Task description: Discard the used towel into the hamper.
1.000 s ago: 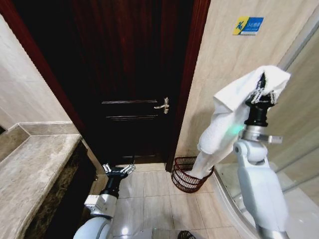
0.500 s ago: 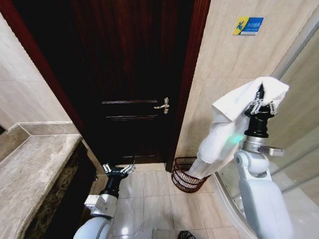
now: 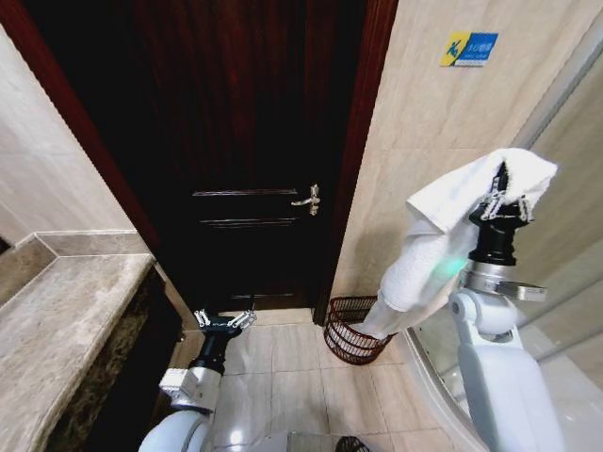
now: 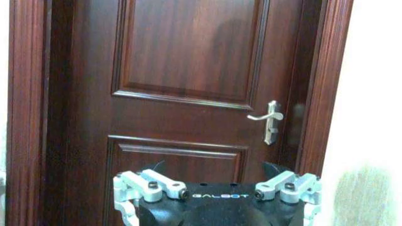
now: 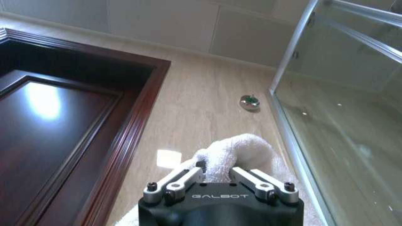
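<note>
A white towel (image 3: 429,250) hangs from my right gripper (image 3: 504,193), which is raised at the right and shut on the towel's top fold. Its lower end drops down to the rim of the hamper (image 3: 349,330), a dark reddish-brown wire basket on the floor beside the door frame. From the right wrist the towel (image 5: 236,153) bunches between the fingers (image 5: 182,179) of my right gripper (image 5: 217,175). My left gripper (image 3: 224,320) stays low near the floor at the left, open and holding nothing, facing the door; its fingers (image 4: 148,181) appear in the left wrist view.
A dark wooden door (image 3: 250,141) with a metal handle (image 3: 308,199) stands shut straight ahead. A stone counter (image 3: 57,325) lies at the left. A glass shower screen (image 3: 565,188) and its curved base (image 3: 443,377) close the right side. Pale floor tiles (image 3: 283,367) lie between.
My right gripper has sunk a little and shifted slightly right with the towel, whose lower end has moved toward the hamper's right rim. The left arm has not moved.
</note>
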